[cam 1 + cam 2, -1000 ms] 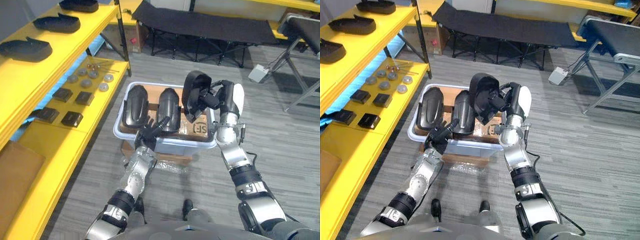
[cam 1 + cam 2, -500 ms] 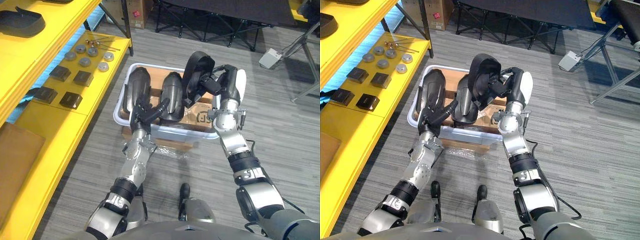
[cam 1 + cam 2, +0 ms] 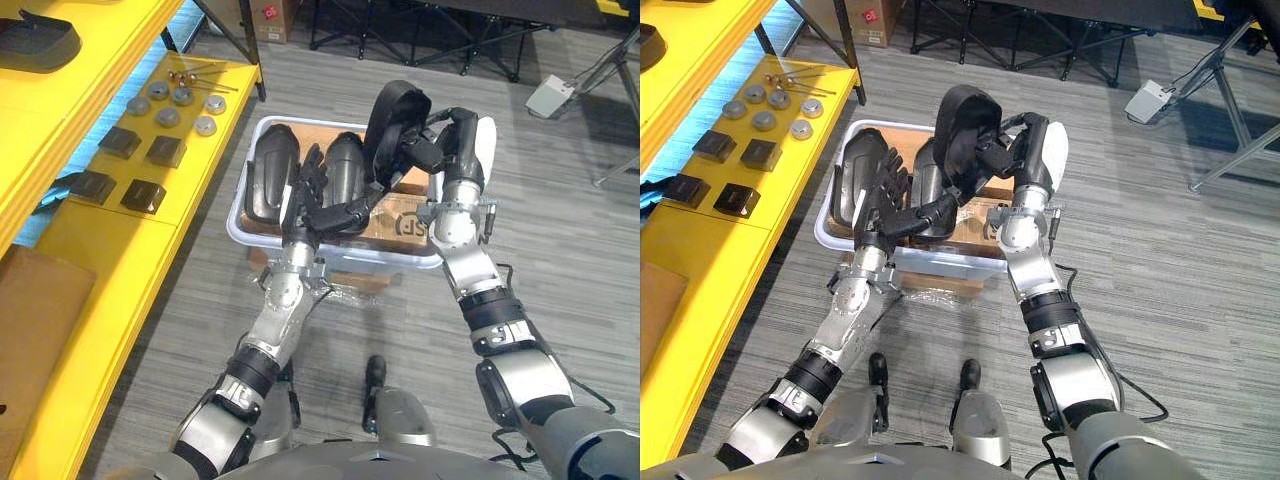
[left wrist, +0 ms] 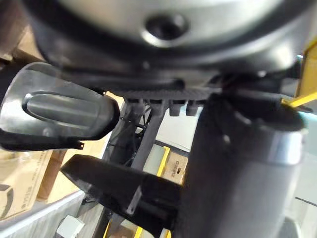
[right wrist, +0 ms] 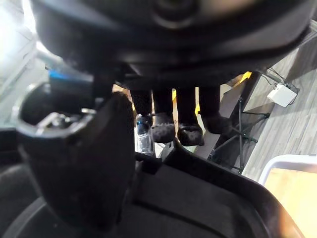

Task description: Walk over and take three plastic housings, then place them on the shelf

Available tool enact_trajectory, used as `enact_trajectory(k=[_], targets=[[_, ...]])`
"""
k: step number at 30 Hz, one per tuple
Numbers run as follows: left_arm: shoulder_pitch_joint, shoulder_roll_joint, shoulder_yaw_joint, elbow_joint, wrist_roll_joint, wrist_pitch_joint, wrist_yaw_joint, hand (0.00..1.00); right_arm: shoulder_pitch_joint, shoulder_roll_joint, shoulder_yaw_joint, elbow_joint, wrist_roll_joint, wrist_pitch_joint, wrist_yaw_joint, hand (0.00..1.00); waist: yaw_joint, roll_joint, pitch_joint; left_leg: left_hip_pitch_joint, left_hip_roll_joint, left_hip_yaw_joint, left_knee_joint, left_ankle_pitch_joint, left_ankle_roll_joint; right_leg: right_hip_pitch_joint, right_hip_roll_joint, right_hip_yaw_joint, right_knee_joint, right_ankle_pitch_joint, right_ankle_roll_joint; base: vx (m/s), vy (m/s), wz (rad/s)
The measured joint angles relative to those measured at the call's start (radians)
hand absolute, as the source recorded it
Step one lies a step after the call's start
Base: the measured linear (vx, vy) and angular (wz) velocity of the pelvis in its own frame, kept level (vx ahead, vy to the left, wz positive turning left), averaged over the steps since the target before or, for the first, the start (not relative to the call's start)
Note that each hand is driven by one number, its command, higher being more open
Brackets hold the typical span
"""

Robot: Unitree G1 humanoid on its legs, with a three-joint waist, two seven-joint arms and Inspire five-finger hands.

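- Your right hand (image 3: 440,157) is clutching one housing (image 3: 392,125) above the bin (image 3: 345,263); swinging to the 9 o'clock shelf (image 3: 60,250) risks dropping it.
- Your left hand (image 3: 306,205) is hovering wide-spread, crowding two more housings (image 3: 272,190) in the bin.

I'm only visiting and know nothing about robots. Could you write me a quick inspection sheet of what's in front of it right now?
Surface: grey plank floor; a pale tub stands on a cardboard box beside the yellow shelf.
Job's things: two black housings side by side in the tub, the left housing and the middle housing; a third housing is held up above the tub.
Clutter: cardboard in the tub; small black parts and round metal discs on the shelf.
Hands: right hand curled round the third housing; left hand open, fingers spread, over the tub.
Cables: black ones hanging from the right arm.
Surroundings: pale box on the floor beyond.
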Motion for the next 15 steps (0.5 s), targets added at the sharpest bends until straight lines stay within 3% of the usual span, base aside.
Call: enact_trajectory(k=[15], targets=[[-0.021, 0.028, -0.077, -0.008, 0.19, 0.0, 0.127, 1.0, 0.0, -0.003, 0.086, 0.0, -0.002, -0.006, 0.043, 0.0, -0.002, 0.0, 0.0, -0.002, -0.001, 0.001, -0.001, 0.0, 0.0, -0.003, 0.0, 0.0, 0.0, -0.001, -0.001, 0.0, 0.0, 0.0]])
